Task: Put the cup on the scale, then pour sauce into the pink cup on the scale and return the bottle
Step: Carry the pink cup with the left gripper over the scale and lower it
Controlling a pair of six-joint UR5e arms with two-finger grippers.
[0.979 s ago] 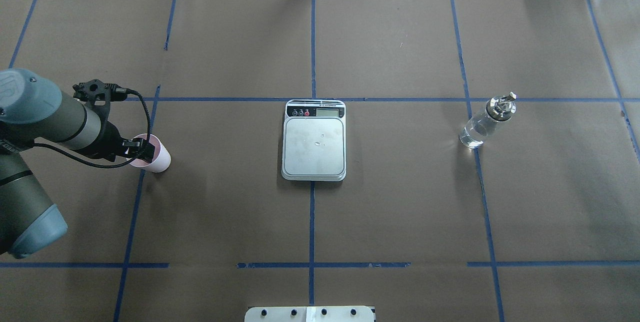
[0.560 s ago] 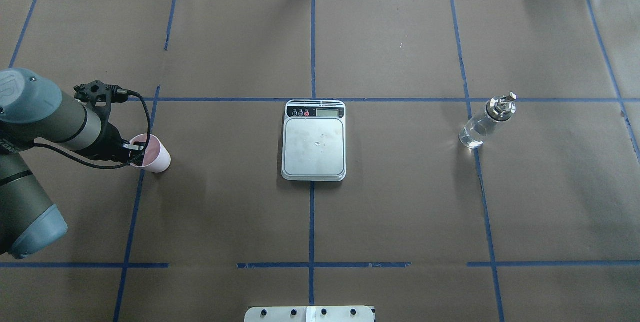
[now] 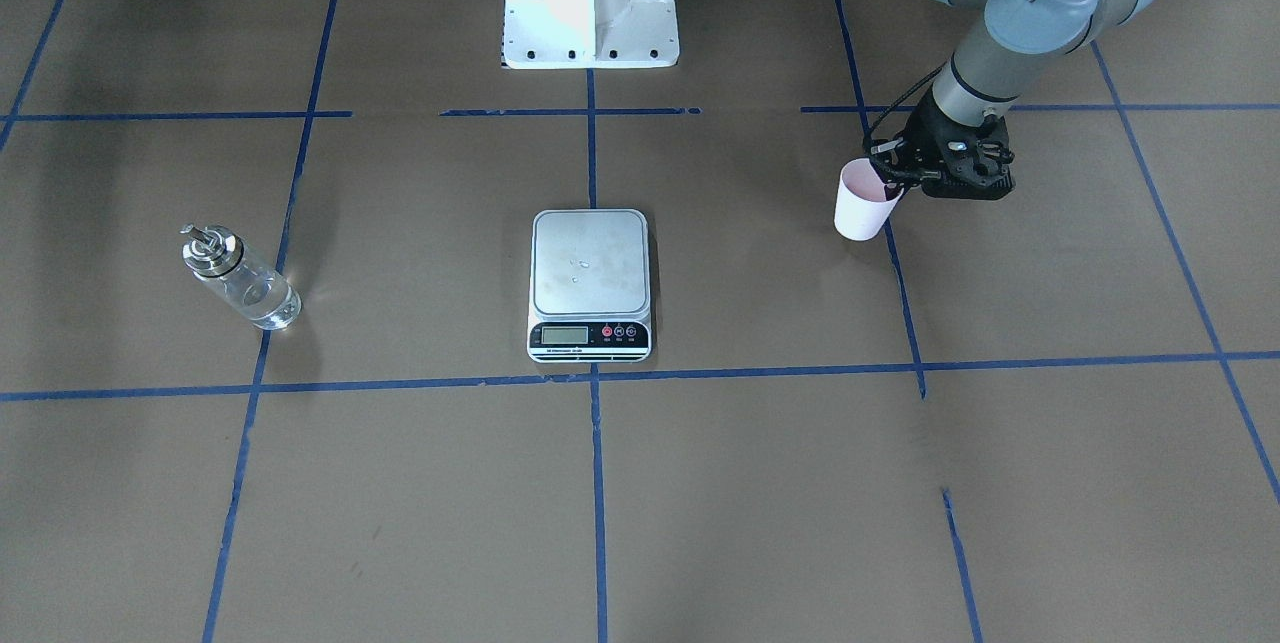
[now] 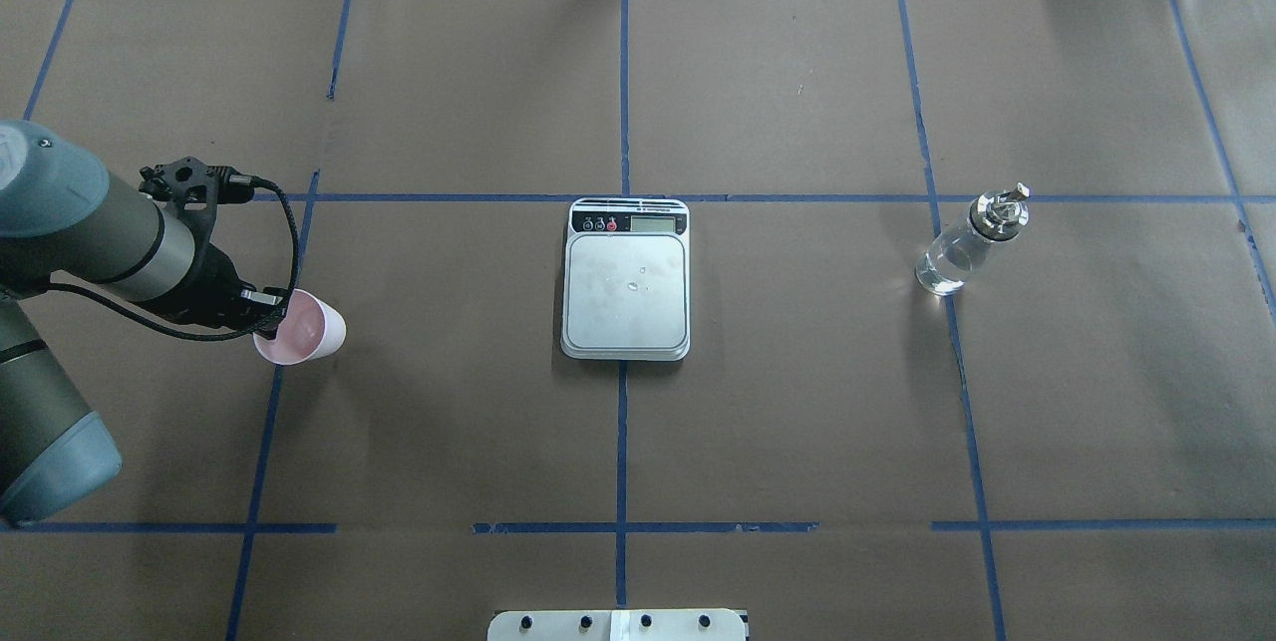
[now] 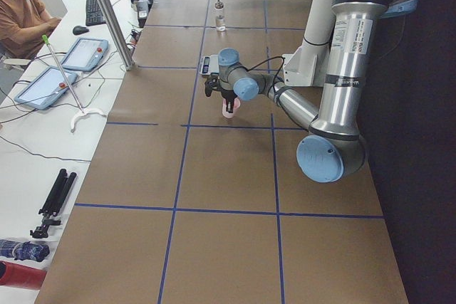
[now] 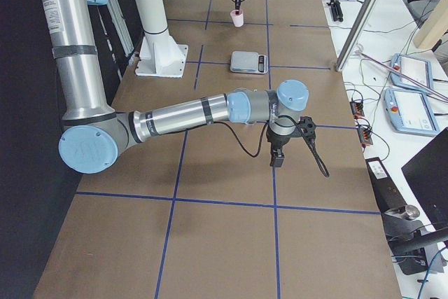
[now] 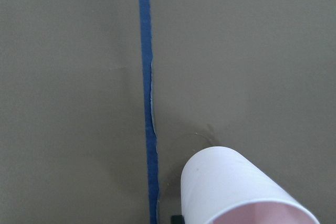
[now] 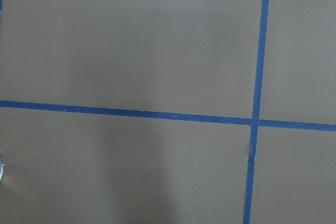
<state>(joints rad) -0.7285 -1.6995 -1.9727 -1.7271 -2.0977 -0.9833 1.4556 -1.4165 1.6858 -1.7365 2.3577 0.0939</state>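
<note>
**Item under inspection.** The cup [image 4: 302, 327] is small, pale pink and tapered, with a wide rim and a narrower base. It has a smooth plastic look, and the inside shows a deeper pink than the outer wall. It is tilted, with its mouth turned toward my wrist.

**Grip.** My left fingers [image 4: 277, 314] are closed on the cup's wall at the rim, on the side nearest my arm. The rest of the cup hangs out beyond the fingertips. The front-facing view suggests one finger inside the rim and one outside, but the pinch is too small to confirm. In the left wrist view the base appears just clear of the worktop [image 4: 797, 402]. I cannot be certain of the gap.

**Location.** The cup is over a blue tape line [image 4: 261, 432] on my left side, well apart from the scale [image 4: 626, 287]. The scale lies flat at centre, its steel platform bare apart from a few droplets. The bottle [image 4: 962, 244] stands upright far to my right, with clear sauce [image 3: 262, 301] in its lower part.

**Right arm.** My right fingers [image 6: 276, 160] point down over bare worktop. They appear only in a side view, so I cannot tell their opening.

**Count.** One cup, one scale, one bottle, two arms.
</note>
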